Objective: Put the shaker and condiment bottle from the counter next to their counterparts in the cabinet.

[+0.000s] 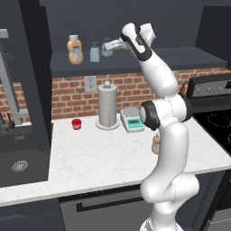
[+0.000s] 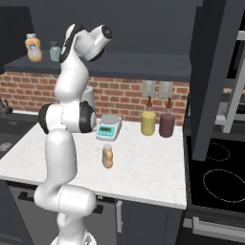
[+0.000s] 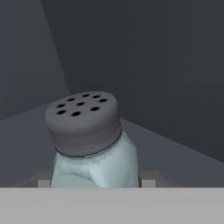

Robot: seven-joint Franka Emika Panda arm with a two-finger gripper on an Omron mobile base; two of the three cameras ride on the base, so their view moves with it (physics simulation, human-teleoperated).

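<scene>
The two-finger gripper (image 1: 107, 46) is clamping the small pale teal translucent shaker with its dark perforated cap (image 3: 84, 120), holding it over the dark charcoal cabinet shelf (image 1: 189, 57), at three o'clock of the matching teal shaker (image 1: 94, 52). Releasing it tilted is risking a topple into that neighbour.

Tall silver cylinder (image 1: 107, 106) with knob at tabletop's back edge; digital scale (image 1: 132, 120) just beside it. Red cup (image 1: 76, 123) nearer sink (image 1: 20, 155). Yellow-green bottle (image 2: 148, 119), maroon bottle (image 2: 167, 122) near back-right corner.
</scene>
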